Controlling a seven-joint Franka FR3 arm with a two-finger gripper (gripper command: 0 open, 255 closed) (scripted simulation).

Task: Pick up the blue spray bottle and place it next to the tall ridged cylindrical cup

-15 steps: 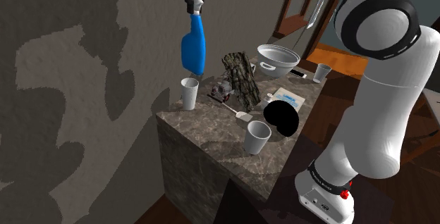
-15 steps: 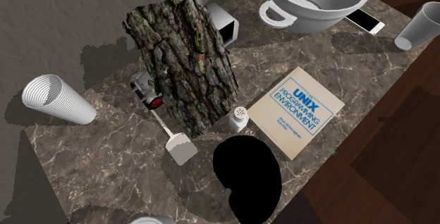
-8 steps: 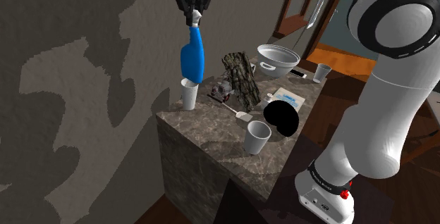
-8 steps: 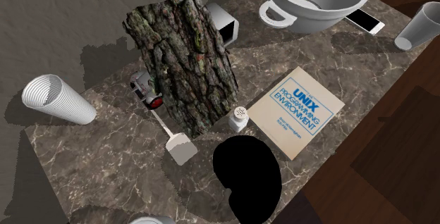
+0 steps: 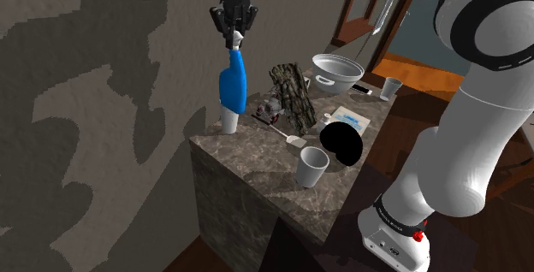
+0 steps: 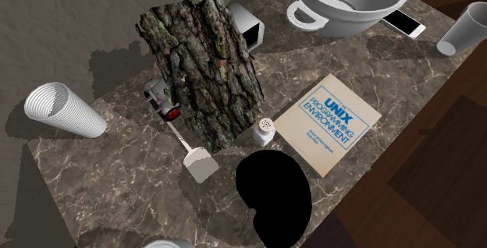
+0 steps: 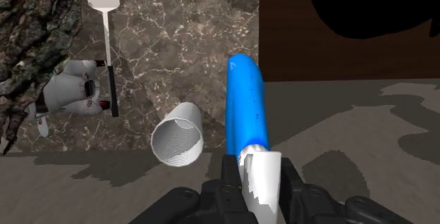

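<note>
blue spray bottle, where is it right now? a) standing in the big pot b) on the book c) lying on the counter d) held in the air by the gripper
D: the gripper clasps the spray bottle by its white neck, and it hangs clear of the counter near the ridged cup.

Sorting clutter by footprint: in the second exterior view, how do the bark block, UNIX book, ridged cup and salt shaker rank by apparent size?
Largest to smallest:
1. bark block
2. UNIX book
3. ridged cup
4. salt shaker
</note>
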